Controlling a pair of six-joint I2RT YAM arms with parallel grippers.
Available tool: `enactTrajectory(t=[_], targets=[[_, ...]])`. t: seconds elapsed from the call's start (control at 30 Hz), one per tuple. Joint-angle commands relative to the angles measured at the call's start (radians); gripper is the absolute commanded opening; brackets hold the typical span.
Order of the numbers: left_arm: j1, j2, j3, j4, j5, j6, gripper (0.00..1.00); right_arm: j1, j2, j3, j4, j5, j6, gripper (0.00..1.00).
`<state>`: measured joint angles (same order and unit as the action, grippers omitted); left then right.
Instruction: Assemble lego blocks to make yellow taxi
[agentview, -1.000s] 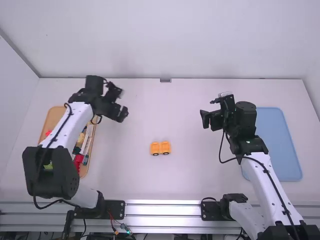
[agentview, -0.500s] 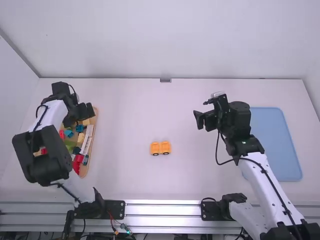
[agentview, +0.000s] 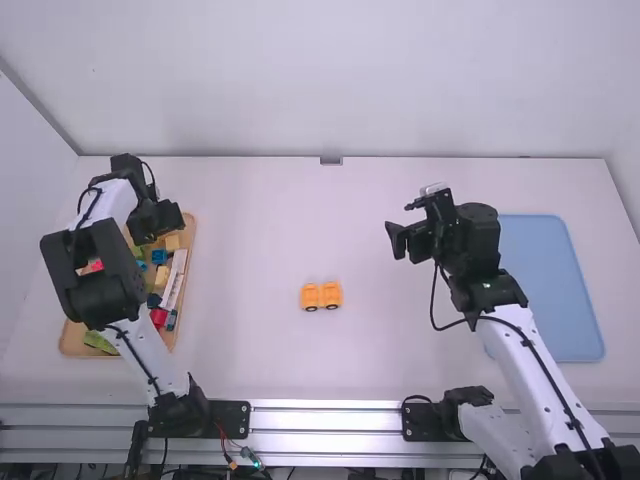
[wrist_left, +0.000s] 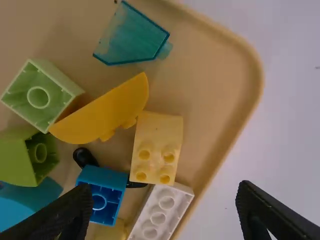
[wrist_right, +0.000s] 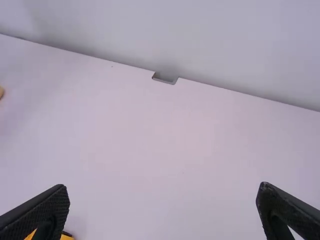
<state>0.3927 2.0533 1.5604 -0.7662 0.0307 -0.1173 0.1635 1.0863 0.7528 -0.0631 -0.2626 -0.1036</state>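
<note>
An orange wheeled piece with two blocks side by side (agentview: 321, 296) stands on the middle of the table. My left gripper (agentview: 160, 220) is over the far end of the wooden tray of blocks; in the left wrist view my left gripper (wrist_left: 160, 212) is open above a yellow block (wrist_left: 157, 147), an orange curved piece (wrist_left: 105, 112), a white block (wrist_left: 161, 212) and a blue block (wrist_left: 102, 194). My right gripper (agentview: 396, 242) hangs over the table right of the orange piece. In the right wrist view, the right gripper (wrist_right: 162, 210) stands open, holding nothing.
The wooden tray (agentview: 190, 240) holds several coloured blocks at the left, among them a translucent teal piece (wrist_left: 132, 37) and a light green block (wrist_left: 40, 95). A blue tray (agentview: 555, 290) lies at the right, partly behind the right arm.
My left gripper has swung left from the open table to over the wooden tray, then shifted slightly. The right gripper has moved a little to the left. The orange piece has stayed put.
</note>
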Motion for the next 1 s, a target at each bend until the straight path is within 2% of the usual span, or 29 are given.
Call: enactTrajectory(t=[0.0, 0.17, 0.37, 0.97], targets=[[0.000, 0.018, 0.003, -0.002, -0.022, -0.005, 0.73, 0.000, 0.004, 0.039, 0.003, -0.003, 0.002, 0.98], [-0.007, 0.021, -0.009, 0.000, -0.021, 0.005, 0.62, 0.006, 0.004, 0.039, 0.003, -0.003, 0.002, 0.98], [-0.006, 0.021, -0.060, 0.058, -0.024, 0.006, 0.62, 0.000, 0.004, 0.039, 0.002, -0.003, 0.002, 0.98], [-0.010, 0.021, -0.161, 0.207, -0.021, 0.002, 0.52, 0.000, 0.004, 0.039, 0.003, -0.003, 0.002, 0.99]])
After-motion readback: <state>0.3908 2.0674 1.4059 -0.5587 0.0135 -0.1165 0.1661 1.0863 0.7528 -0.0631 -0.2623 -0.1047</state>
